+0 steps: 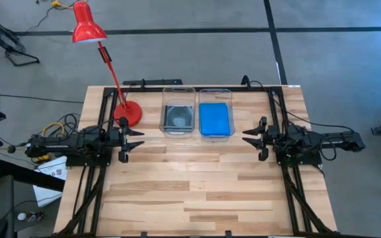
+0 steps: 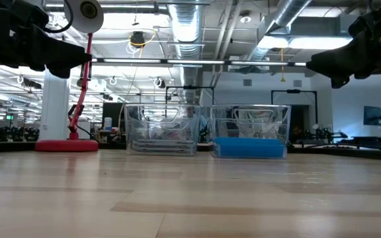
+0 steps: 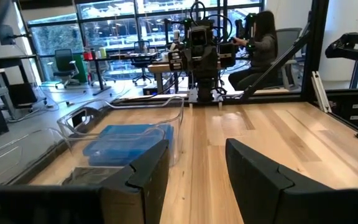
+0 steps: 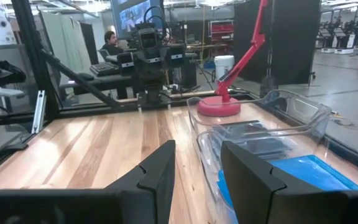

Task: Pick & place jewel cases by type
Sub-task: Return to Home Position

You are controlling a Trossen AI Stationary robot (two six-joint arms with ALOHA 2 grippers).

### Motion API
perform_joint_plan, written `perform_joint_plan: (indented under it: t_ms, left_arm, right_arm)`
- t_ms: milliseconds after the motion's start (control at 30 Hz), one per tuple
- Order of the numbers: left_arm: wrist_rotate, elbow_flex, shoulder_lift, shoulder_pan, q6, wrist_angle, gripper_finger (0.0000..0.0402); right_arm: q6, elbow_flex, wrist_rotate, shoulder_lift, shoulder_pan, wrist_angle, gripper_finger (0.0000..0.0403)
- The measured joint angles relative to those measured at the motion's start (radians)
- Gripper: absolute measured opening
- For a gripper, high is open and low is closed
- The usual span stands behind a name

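1. Wooden table [image 1: 197, 192]: you see two clear bins [image 1: 178, 90] between both grippers' fingertips, slightly farther back.
2. Left gripper [image 1: 139, 139]: fingers apart, empty; dark jewel cases [image 1: 177, 118] lie in the bin nearer them.
3. Right gripper [image 1: 246, 137]: fingers apart, empty; blue jewel cases [image 1: 215, 119] lie in the bin beside them.

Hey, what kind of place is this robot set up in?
Likely a robotics lab or open workshop: exposed ceiling ducts, a seated person, and an office chair beyond the table.
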Motion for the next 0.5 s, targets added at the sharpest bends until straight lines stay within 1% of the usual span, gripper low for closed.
perform_joint_plan:
  t_ms: [500]
  left_arm:
    - [0.000,0.000,0.000,0.000,-0.022,0.000,0.0153]
  right_arm:
    - [0.000,0.000,0.001,0.000,0.000,0.000,0.0123]
